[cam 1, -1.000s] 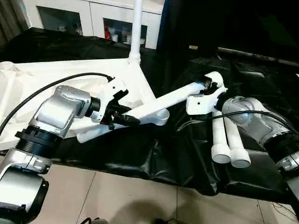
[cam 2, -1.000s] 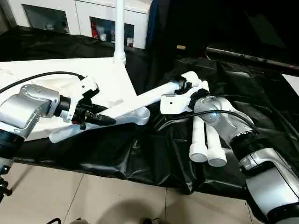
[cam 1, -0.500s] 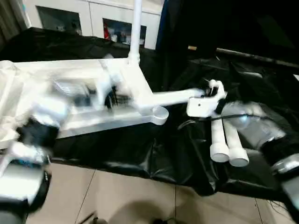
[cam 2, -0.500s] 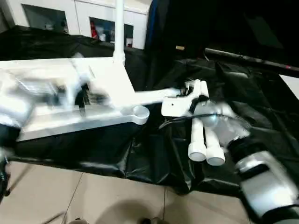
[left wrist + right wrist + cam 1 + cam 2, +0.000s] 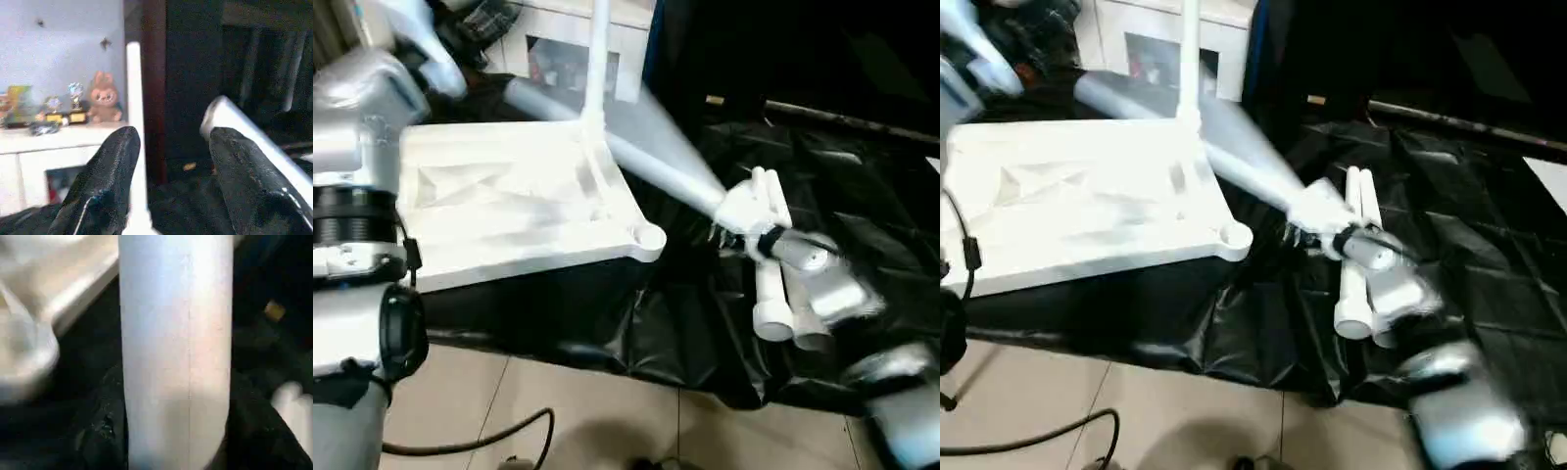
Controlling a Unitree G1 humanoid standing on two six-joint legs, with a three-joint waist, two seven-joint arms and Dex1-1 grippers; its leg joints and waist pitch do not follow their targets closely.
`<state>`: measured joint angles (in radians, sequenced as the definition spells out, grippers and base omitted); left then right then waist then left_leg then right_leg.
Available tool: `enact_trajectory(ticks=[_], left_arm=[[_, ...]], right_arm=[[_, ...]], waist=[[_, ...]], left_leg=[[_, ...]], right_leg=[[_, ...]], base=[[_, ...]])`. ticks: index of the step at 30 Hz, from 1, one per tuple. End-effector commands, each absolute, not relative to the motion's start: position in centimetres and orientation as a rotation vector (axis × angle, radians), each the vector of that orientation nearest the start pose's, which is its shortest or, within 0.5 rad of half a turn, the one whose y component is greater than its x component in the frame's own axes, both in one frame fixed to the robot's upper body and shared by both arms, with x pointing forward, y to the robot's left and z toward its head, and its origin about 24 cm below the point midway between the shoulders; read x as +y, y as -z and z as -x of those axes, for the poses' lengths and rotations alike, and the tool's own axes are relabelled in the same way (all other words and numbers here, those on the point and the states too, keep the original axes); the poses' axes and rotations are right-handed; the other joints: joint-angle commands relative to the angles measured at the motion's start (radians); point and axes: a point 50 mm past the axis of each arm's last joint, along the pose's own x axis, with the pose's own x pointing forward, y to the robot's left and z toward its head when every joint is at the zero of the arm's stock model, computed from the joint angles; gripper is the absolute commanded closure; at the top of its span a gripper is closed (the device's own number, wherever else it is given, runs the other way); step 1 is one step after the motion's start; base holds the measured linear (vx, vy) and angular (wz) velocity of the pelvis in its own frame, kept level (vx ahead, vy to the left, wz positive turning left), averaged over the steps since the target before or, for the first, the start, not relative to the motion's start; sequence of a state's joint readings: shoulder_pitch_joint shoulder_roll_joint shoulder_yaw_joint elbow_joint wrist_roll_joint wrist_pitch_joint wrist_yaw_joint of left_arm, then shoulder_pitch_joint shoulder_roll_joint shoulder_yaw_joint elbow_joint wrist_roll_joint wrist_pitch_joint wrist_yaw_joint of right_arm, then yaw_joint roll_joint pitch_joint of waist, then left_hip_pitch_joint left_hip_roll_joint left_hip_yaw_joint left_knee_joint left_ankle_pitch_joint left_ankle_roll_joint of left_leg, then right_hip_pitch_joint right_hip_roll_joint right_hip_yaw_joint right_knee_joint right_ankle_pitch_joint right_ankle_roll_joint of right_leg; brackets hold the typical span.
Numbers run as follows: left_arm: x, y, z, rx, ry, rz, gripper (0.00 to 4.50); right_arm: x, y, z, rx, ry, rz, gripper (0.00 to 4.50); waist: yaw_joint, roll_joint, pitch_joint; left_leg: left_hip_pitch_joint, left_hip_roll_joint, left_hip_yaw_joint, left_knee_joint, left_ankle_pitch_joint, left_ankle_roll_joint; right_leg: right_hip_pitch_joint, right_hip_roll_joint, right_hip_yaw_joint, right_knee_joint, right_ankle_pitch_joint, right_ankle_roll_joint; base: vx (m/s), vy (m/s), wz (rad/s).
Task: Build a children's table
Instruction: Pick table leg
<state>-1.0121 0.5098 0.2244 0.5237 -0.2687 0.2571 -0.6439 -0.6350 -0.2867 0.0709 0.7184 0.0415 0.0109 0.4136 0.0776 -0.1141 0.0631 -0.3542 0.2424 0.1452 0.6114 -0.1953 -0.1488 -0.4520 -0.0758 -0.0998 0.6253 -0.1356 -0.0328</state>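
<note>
Pinching long white tapered plastic leg [image 5: 646, 157], slanted across centre frame, in right pincer [image 5: 744, 211]; left pincer [image 5: 173, 142] spread, empty. Risking a knock against upright white leg [image 5: 597, 59], or a miss of rounded corner socket [image 5: 649, 238] on upturned white ribbed table top [image 5: 509, 196], centre left on black-draped desk [image 5: 685, 323].

White throughout, the table top [image 5: 519, 211] and the leg [image 5: 173, 352] between my black fingers [image 5: 100, 196] lie over glossy black sheeting [image 5: 705, 313], my silver forearm [image 5: 357, 108] above beige floor tiles [image 5: 558, 411].
</note>
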Motion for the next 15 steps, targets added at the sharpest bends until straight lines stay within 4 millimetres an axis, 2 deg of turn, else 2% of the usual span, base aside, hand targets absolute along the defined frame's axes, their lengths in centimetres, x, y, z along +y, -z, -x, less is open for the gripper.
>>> enact_trajectory(ticks=[1, 2, 3, 4, 5, 7, 8, 9, 10, 11, 12, 13, 14, 15], left_arm=[[21.2, -26.4, -37.5, -0.29, 0.42, -0.169, 1.76], [21.0, -25.8, -37.2, -0.288, 0.4, -0.194, 1.76], [20.8, -25.4, -37.0, -0.287, 0.391, -0.211, 1.76], [20.3, -23.9, -36.5, -0.229, 0.355, -0.23, 1.76], [20.0, -22.8, -36.1, -0.188, 0.333, -0.239, 1.76], [19.7, -21.5, -35.3, -0.173, 0.306, -0.276, 1.76], [19.8, -19.8, -34.3, -0.177, 0.231, -0.274, 1.76], [20.3, -17.9, -33.3, -0.164, 0.132, -0.254, 1.76], [20.5, -17.5, -33.1, -0.16, 0.108, -0.248, 1.76], [20.9, -16.3, -32.1, -0.168, 0.042, -0.263, 1.76], [21.1, -15.7, -31.4, -0.178, 0.006, -0.278, 1.76], [21.1, -14.5, -30.3, -0.174, -0.012, -0.262, 1.76], [21.0, -13.5, -29.4, -0.159, -0.02, -0.239, 1.76], [20.9, -12.9, -28.8, -0.141, -0.012, -0.221, 1.76]], right_arm=[[-16.8, -8.8, -36.1, 0.093, -0.393, 0.026, 2.57], [-16.5, -9.3, -35.8, 0.068, -0.392, -0.071, 2.57], [-16.3, -9.7, -35.6, 0.049, -0.395, -0.131, 2.57], [-16.0, -10.4, -35.1, 0.016, -0.404, -0.19, 2.57], [-15.8, -10.8, -34.7, -0.002, -0.411, -0.216, 2.57], [-15.9, -11.0, -34.0, -0.02, -0.415, -0.194, 2.57], [-16.3, -10.7, -32.9, -0.006, -0.388, -0.164, 2.57], [-16.9, -10.4, -31.8, 0.004, -0.346, -0.135, 2.57], [-17.0, -10.3, -31.5, 0.006, -0.335, -0.13, 2.57], [-17.3, -10.1, -30.7, 0.007, -0.313, -0.114, 2.57], [-17.5, -9.9, -30.2, 0.004, -0.301, -0.104, 2.57], [-17.7, -9.7, -29.5, 0.0, -0.27, -0.12, 2.57], [-17.9, -9.5, -29.0, -0.003, -0.241, -0.136, 2.57], [-18.0, -9.4, -28.7, -0.002, -0.222, -0.146, 2.57]], waist=[[0.002, 0.032, -0.081], [0.005, 0.032, -0.082], [0.008, 0.044, -0.081], [0.008, 0.046, -0.081], [0.01, 0.045, -0.084], [0.014, 0.044, -0.082], [0.013, 0.02, -0.079], [0.02, 0.027, -0.077], [0.017, 0.024, -0.073], [0.017, 0.021, -0.077], [0.014, 0.023, -0.075], [0.011, 0.017, -0.072], [0.007, 0.011, -0.072], [0.004, 0.012, -0.07]], left_leg=[[-0.008, -0.02, 0.026, -0.066, -0.169, 0.0], [-0.007, -0.016, 0.025, -0.068, -0.169, 0.0], [-0.001, -0.014, 0.024, -0.07, -0.183, -0.003], [-0.002, -0.015, 0.024, -0.069, -0.183, -0.006], [0.0, -0.009, 0.023, -0.07, -0.172, -0.012], [-0.002, -0.018, 0.026, -0.068, -0.166, -0.006], [-0.008, -0.022, 0.029, -0.068, -0.171, -0.005], [-0.01, -0.018, 0.026, -0.07, -0.157, -0.014], [-0.011, -0.019, 0.028, -0.071, -0.169, -0.009], [-0.008, -0.027, 0.031, -0.068, -0.189, -0.001], [-0.012, -0.026, 0.029, -0.07, -0.203, 0.001], [-0.008, -0.032, 0.03, -0.066, -0.242, 0.008], [-0.009, -0.036, 0.029, -0.062, -0.266, 0.012], [-0.009, -0.038, 0.027, -0.059, -0.286, 0.016]], right_leg=[[0.091, -0.034, 0.04, -0.055, -0.22, -0.142], [0.091, -0.04, 0.041, -0.053, -0.209, -0.146], [0.088, -0.041, 0.04, -0.059, -0.219, -0.144], [0.088, -0.039, 0.04, -0.055, -0.218, -0.145], [0.091, -0.041, 0.042, -0.05, -0.187, -0.149], [0.089, -0.038, 0.042, -0.057, -0.213, -0.137], [0.09, -0.036, 0.041, -0.066, -0.268, -0.112], [0.093, -0.039, 0.044, -0.066, -0.282, -0.092], [0.087, -0.038, 0.042, -0.074, -0.307, -0.076], [0.083, -0.034, 0.037, -0.082, -0.377, -0.039], [0.083, -0.033, 0.036, -0.087, -0.41, -0.02], [0.072, -0.03, 0.028, -0.105, -0.503, 0.027], [0.068, -0.032, 0.02, -0.117, -0.583, 0.067], [0.062, -0.03, 0.011, -0.13, -0.632, 0.093]], base=[[0.0, 0.0, 0.0], [0.0, 0.0, 0.0], [0.0, 0.0, 0.0], [0.0, 0.0, 0.0], [0.0, 0.0, 0.0], [0.0, 0.0, 0.0], [0.0, 0.0, 0.0], [0.0, 0.0, 0.0], [0.0, 0.0, 0.0], [0.0, 0.0, 0.0], [0.0, 0.0, 0.0], [0.0, 0.0, 0.0], [0.0, 0.0, 0.0], [0.0, 0.0, 0.0]])
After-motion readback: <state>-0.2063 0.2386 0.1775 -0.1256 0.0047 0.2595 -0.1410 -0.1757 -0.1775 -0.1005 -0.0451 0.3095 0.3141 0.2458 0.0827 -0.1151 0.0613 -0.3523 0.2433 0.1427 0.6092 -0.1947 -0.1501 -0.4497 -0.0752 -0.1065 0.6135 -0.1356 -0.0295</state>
